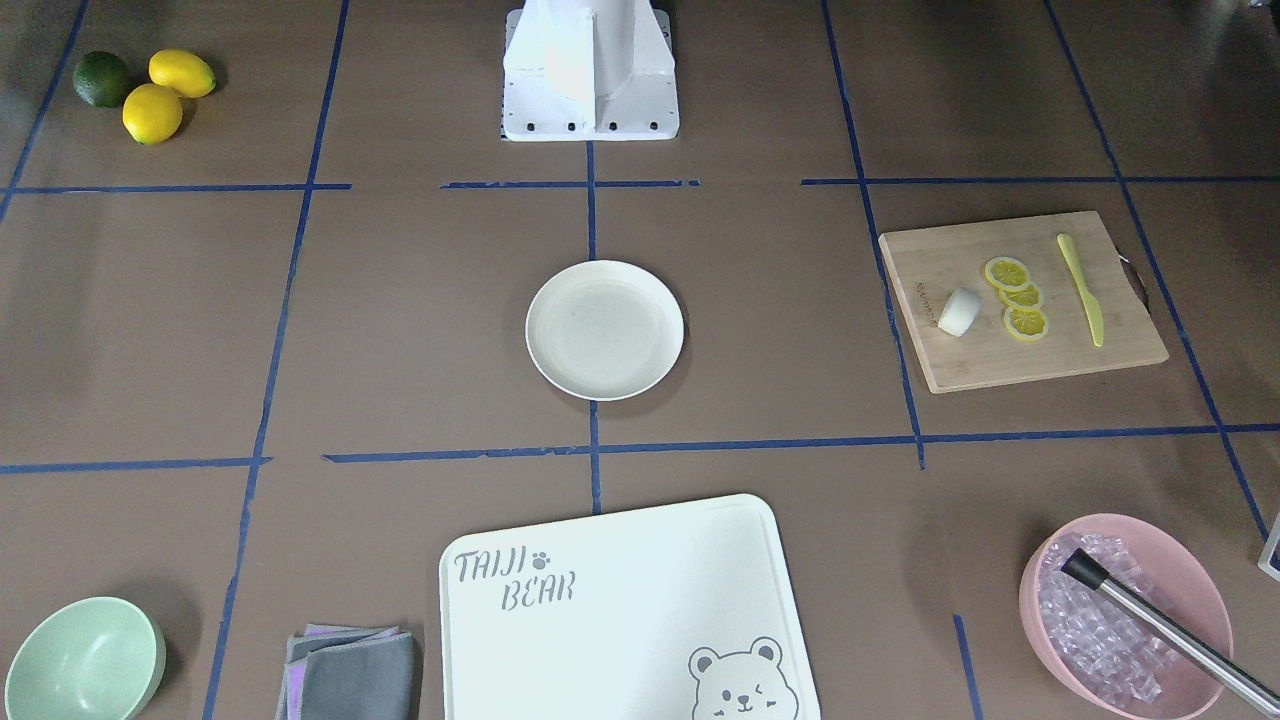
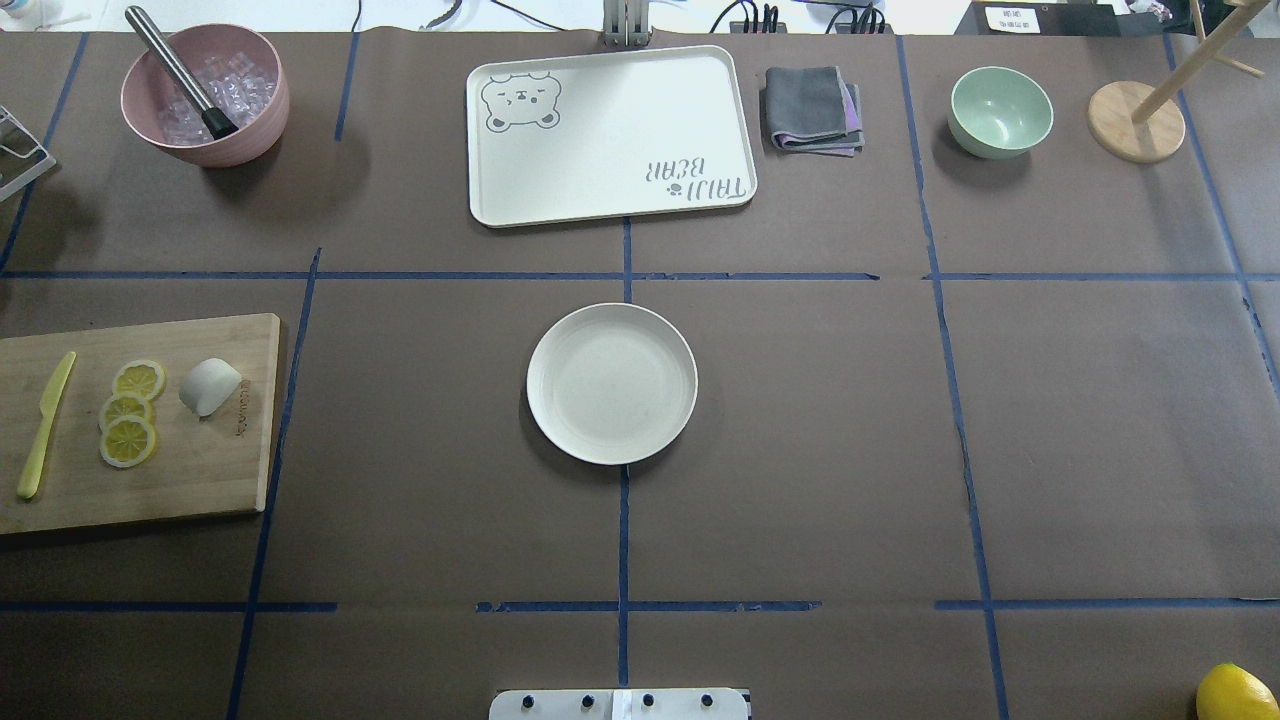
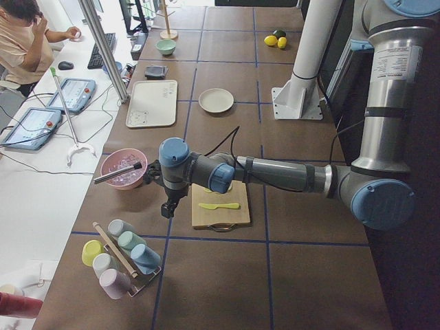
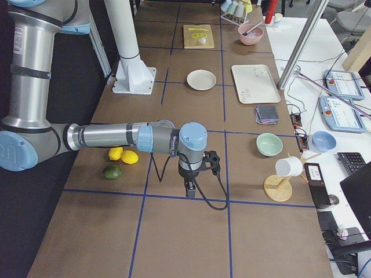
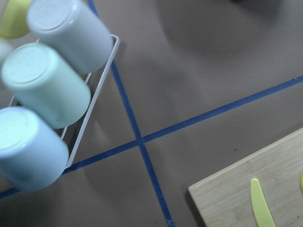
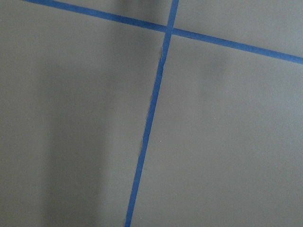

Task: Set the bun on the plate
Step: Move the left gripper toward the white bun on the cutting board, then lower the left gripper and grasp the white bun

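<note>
The bun (image 1: 958, 312) (image 2: 210, 386) is a small white lump lying on a wooden cutting board (image 2: 200, 470), beside three lemon slices (image 2: 130, 410) and a yellow knife (image 2: 45, 425). The cream-white plate (image 2: 611, 383) (image 1: 604, 330) sits bare at the table's middle. My left gripper (image 3: 167, 208) hangs over the table just past the board's outer end, near a cup rack. My right gripper (image 4: 189, 188) hangs over the far right end of the table, past the lemons. Both show only in the side views, so I cannot tell whether they are open or shut.
A pink bowl (image 2: 205, 95) of ice with a metal tool, a bear-printed board (image 2: 610, 135), a grey cloth (image 2: 812, 108), a mint-green bowl (image 2: 1000, 110) and a wooden stand (image 2: 1135, 120) line the far edge. Lemons and a lime (image 1: 150, 85) lie at the right end. A cup rack (image 5: 47, 94) stands left.
</note>
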You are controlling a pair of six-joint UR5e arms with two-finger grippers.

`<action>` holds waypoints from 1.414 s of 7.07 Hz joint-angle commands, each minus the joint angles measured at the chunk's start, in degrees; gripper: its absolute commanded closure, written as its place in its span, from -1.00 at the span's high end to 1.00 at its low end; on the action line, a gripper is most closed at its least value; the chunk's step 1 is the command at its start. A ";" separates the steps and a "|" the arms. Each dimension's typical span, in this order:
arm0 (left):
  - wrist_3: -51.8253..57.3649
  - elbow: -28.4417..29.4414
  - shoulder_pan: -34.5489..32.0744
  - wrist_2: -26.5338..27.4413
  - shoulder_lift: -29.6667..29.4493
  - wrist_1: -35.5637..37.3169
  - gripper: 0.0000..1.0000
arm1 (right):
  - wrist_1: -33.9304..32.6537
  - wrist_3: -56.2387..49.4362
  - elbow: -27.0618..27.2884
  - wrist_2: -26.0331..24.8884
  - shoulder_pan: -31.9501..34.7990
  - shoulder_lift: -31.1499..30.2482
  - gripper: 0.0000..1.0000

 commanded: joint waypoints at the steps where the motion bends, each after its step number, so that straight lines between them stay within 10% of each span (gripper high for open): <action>1: -20.64 -3.24 12.48 0.69 -0.54 -2.88 1.00 | 0.00 0.11 0.06 0.03 0.17 0.02 1.00; 9: -24.07 -2.73 31.16 10.35 -0.98 -14.58 0.98 | 0.00 0.03 -0.20 -0.06 0.00 -0.07 1.00; 10: -24.07 -2.90 31.16 10.36 -0.90 -14.50 0.16 | 0.00 0.03 -0.20 -0.06 0.00 -0.07 1.00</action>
